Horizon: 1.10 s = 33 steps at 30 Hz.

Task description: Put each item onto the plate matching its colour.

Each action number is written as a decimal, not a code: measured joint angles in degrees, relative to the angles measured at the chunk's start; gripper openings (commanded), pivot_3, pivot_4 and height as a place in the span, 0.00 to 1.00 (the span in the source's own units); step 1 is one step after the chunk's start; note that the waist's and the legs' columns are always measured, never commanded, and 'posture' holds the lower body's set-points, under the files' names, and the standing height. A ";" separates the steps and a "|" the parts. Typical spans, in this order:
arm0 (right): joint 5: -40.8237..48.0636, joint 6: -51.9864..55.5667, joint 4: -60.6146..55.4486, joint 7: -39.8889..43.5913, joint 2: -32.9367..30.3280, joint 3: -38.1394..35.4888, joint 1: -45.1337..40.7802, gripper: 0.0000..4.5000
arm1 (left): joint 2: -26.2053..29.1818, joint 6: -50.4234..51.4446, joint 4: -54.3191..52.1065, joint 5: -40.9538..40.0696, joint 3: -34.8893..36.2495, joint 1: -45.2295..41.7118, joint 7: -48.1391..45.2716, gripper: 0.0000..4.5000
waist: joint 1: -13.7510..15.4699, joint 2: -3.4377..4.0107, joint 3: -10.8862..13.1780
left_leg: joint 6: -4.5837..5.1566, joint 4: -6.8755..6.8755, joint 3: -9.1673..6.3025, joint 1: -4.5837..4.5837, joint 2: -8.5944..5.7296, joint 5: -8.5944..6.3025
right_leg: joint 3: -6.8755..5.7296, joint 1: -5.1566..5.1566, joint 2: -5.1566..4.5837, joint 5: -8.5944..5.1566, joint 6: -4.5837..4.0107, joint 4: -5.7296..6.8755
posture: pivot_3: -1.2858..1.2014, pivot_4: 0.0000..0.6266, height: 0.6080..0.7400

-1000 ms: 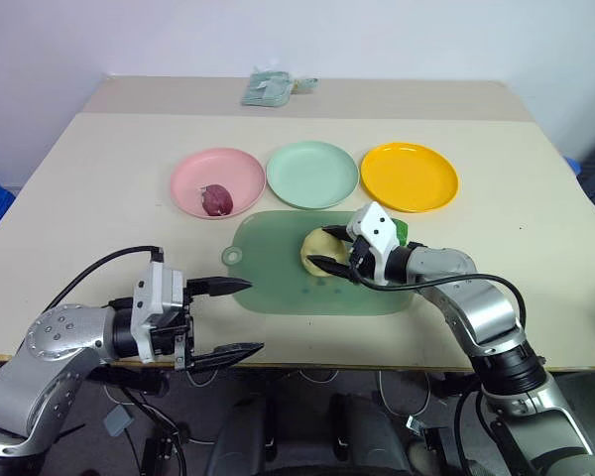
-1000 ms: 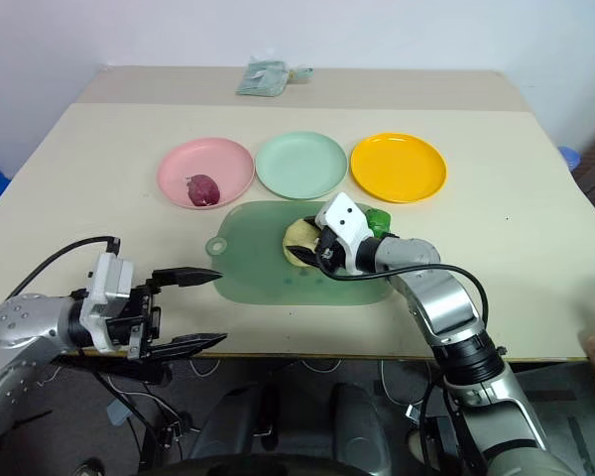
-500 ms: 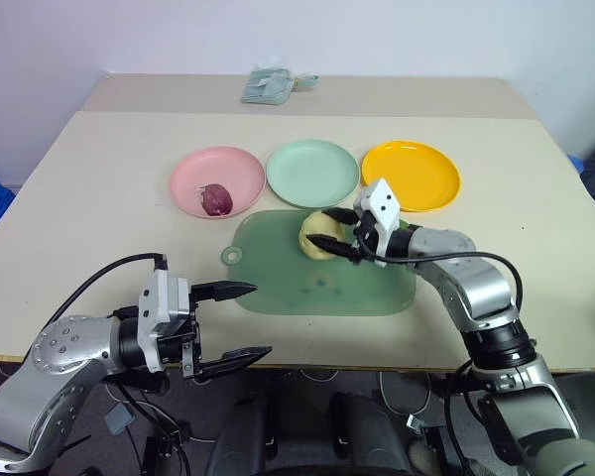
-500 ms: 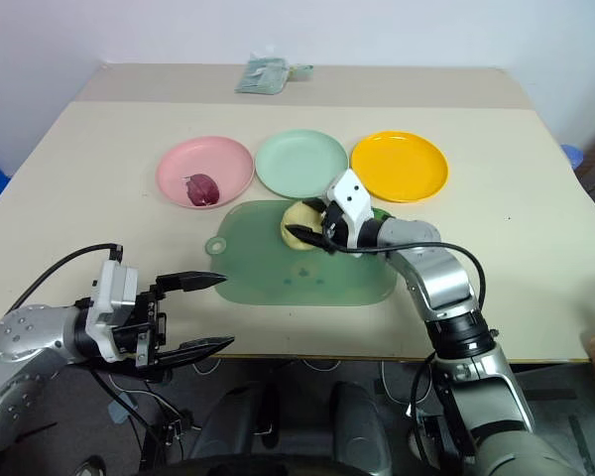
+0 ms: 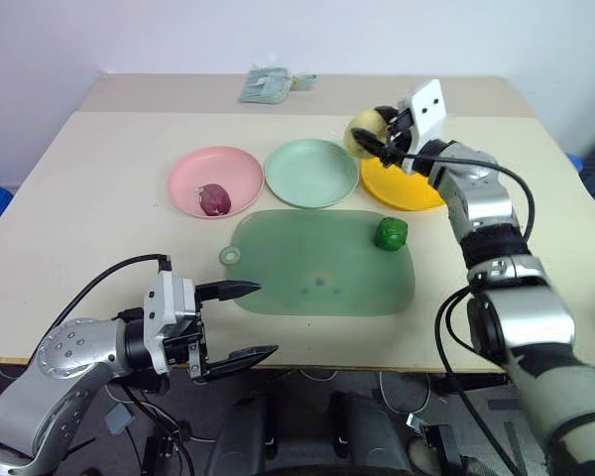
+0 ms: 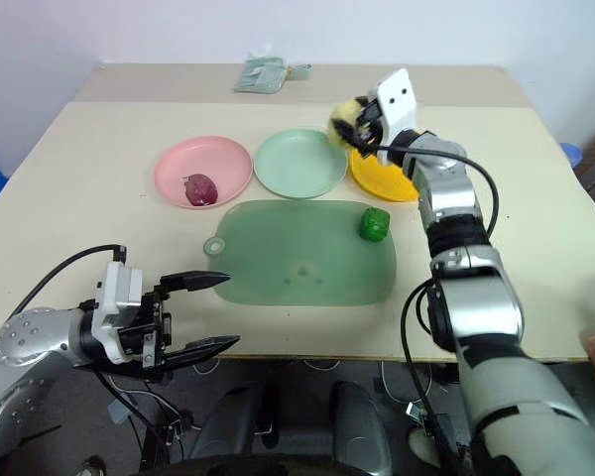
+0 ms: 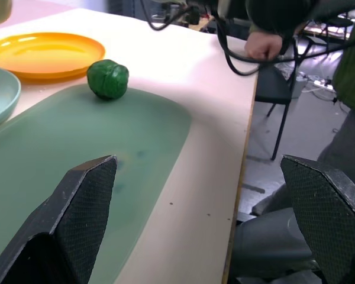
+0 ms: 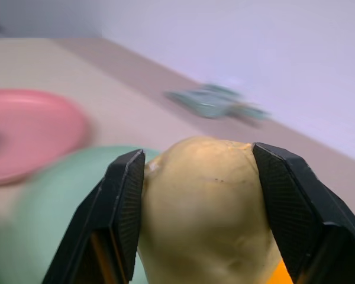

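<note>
Yellow lump (image 5: 365, 130): you see this pale, lumpy item clamped between the two black fingers of the right gripper (image 5: 379, 133), raised above the table (image 5: 99, 169) at the far-left edge of the orange-yellow plate (image 5: 409, 188). In the right wrist view the yellow lump (image 8: 204, 207) fills the space between both fingers (image 8: 125, 207), which press against its sides.

Left gripper (image 5: 240, 319): its jaws stand wide apart and hold nothing. You find it low at the near edge of the table, pointing toward the robot's right, just short of the green mat (image 5: 317, 263). In the left wrist view both fingers (image 7: 77, 219) frame the mat with open space between them.

Green lump (image 5: 391, 233): this small bright item lies on the mat near its far right corner, just beside the orange-yellow plate and apart from both grippers.

Purplish-red lump (image 5: 214, 198): it rests on the pink plate (image 5: 188, 174), toward that plate's near side.

Mint green plate (image 5: 311, 173): it stands bare between the pink plate and the orange-yellow one, all three in a row beyond the mat.

A small greenish packet (image 5: 269, 85) lies at the far edge of the table. A person's hand (image 7: 265, 45) appears past the table's edge in the left wrist view.
</note>
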 measured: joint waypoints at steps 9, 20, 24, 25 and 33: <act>-4.96 -4.03 16.22 -5.34 0.16 -1.37 -2.51 0.65 | -0.21 0.00 -2.05 0.00 0.01 1.91 2.65 1.00 | -0.11 0.18 0.11 | -0.05 0.05 0.05 0.04 0.01 0.06 | 0.01 0.00 0.04 0.01 0.01 0.13 | 0.52 0.24 1.00; -5.79 -6.51 16.05 -4.12 -1.65 -5.46 -2.40 0.99 | -0.23 0.24 -2.67 -0.07 -1.25 0.07 4.37 1.00 | 0.19 0.18 0.11 | -0.07 0.14 0.04 0.08 0.03 0.09 | 0.01 0.04 0.24 0.02 0.03 0.24 | 0.52 0.24 1.00; -2.89 -6.58 10.85 2.15 -3.82 -8.26 -0.70 0.99 | -0.29 0.21 -1.52 -0.04 -2.71 -1.46 3.69 1.00 | 0.16 0.18 0.10 | -0.06 0.15 0.05 0.10 0.04 0.09 | 0.01 0.07 0.28 0.05 0.07 0.25 | 0.52 0.24 1.00; -1.34 -5.46 6.49 5.49 -4.46 -8.74 1.51 0.99 | -0.31 0.14 -1.07 -0.02 -3.09 -1.90 3.26 1.00 | 0.24 0.17 0.10 | -0.05 0.15 0.03 0.11 0.06 0.09 | 0.00 0.10 0.29 0.10 0.18 0.25 | 0.52 0.24 1.00; 9.56 20.61 -37.02 17.82 -8.56 -7.98 30.93 0.99 | -0.92 -0.37 5.25 0.72 -5.72 -7.42 -0.20 1.00 | 0.63 0.21 0.11 | -0.03 0.30 -0.03 0.14 0.07 0.09 | -0.02 0.15 0.27 0.11 0.23 0.42 | 0.52 0.24 1.00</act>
